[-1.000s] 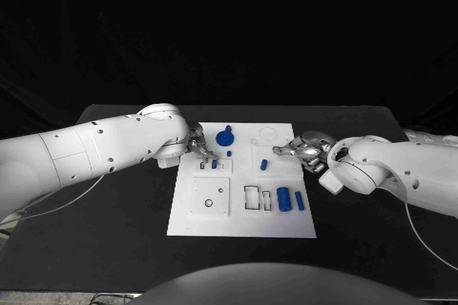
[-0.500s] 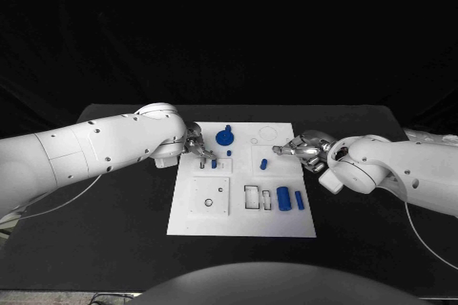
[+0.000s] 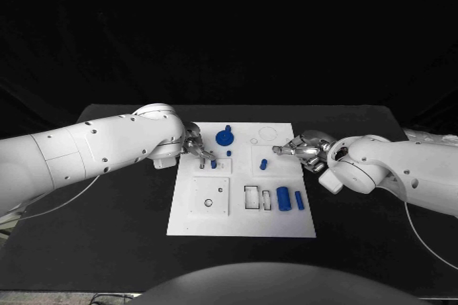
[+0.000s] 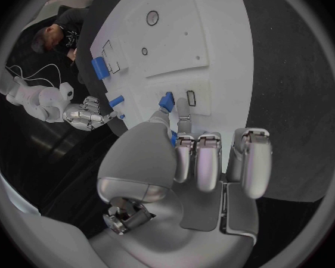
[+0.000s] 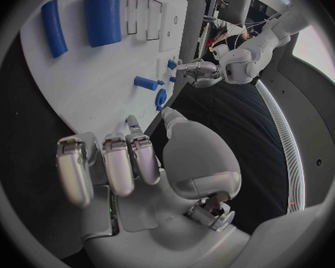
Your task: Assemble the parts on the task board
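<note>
**Both hands at the board's far half, parts spread over the plate**

The board (image 3: 242,219) lies at the middle of the black table (image 3: 114,245), its long side running from six to twelve o'clock. On it the blue parts are scattered. A round gear-like part (image 3: 225,137) sits near the board's eleven o'clock corner, with a tiny peg (image 3: 229,153) just beside it toward six. A short cylinder (image 3: 263,164) stands about the board's centre, a little toward three o'clock. Toward five o'clock lie a thick cylinder (image 3: 283,199) and a thin bar (image 3: 300,200), side by side and apart. Next to them toward nine are two empty rectangular slots (image 3: 252,197), and a raised square block (image 3: 211,196) with small holes lies at the board's seven o'clock side.

The left hand (image 3: 198,148) hovers at the board's ten o'clock edge. In the left wrist view its fingers (image 4: 199,161) are curled together, and its fingertips reach down to a small blue piece (image 4: 166,101) beside a slot; whether it pinches that piece I cannot tell.

The right hand (image 3: 298,149) is at the board's two o'clock edge. In the right wrist view its fingers (image 5: 115,161) are bent inward close together, with nothing seen between them, above the white plate near the short cylinder (image 5: 146,82).
</note>
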Action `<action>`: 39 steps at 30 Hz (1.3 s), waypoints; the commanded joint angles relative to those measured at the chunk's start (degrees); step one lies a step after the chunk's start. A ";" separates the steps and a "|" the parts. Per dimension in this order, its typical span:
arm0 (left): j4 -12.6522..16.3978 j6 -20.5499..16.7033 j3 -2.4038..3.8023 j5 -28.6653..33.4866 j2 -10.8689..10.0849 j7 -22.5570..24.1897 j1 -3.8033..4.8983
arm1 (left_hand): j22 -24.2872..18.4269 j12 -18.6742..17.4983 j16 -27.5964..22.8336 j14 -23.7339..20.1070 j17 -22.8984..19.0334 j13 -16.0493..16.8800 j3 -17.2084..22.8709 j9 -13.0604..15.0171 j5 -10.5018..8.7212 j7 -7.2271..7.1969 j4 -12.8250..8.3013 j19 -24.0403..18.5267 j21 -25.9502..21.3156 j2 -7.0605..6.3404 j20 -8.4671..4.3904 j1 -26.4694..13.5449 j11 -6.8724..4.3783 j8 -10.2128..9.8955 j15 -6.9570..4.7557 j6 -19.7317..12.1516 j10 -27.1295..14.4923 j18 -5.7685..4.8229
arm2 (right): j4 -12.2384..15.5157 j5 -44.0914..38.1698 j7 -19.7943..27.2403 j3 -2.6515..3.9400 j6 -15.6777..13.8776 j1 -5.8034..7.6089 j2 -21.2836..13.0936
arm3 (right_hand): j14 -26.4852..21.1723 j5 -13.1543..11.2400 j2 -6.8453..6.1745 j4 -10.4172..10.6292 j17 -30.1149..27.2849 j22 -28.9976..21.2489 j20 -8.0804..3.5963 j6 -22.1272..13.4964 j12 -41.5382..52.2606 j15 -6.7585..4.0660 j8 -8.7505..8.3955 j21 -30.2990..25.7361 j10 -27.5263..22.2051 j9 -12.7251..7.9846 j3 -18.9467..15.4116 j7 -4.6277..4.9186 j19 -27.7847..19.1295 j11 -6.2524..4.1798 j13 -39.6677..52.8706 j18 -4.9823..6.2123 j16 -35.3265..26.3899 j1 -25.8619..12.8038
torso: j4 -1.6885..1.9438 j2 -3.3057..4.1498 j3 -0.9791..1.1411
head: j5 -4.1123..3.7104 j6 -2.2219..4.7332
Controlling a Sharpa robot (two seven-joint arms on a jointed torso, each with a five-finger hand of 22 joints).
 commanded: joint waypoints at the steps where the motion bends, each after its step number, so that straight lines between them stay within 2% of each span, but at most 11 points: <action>1: 0.19 0.83 0.00 0.74 0.03 1.10 -0.01 | 15.09 -0.09 0.15 5.97 15.10 14.92 -0.36 0.07 0.01 -0.25 0.00 6.03 0.14 -0.44 -0.28 -0.01 -0.22 -0.21 -0.14 0.09 5.86 -0.42 | -0.01 -0.50 0.33 0.00 0.26 -0.05 0.04 | 5.97 0.37 0.35 -0.12 15.10 15.06 0.45 -0.26 0.22 0.24 0.20 0.26 5.91 0.06 -0.33 0.61 5.90 0.50 15.09 -0.82 0.23 -0.05 | 0.01 0.02 0.01 | -0.05 -0.03; 39: 1.35 0.81 0.00 1.01 -1.02 1.00 -0.01 | 15.09 -0.09 0.15 5.97 15.10 14.92 -0.35 0.05 0.12 -0.37 -0.08 6.03 0.14 -0.42 -0.29 0.61 -0.31 -0.28 -0.13 0.20 5.86 -0.42 | -0.05 -0.55 0.36 0.00 0.31 -0.08 0.09 | 5.97 0.43 0.42 -0.13 15.10 15.06 0.49 -0.28 0.22 0.27 0.28 0.26 5.91 0.10 -0.35 0.67 5.90 0.54 15.09 -0.82 0.23 0.00 | 0.00 0.00 0.02 | -0.13 0.05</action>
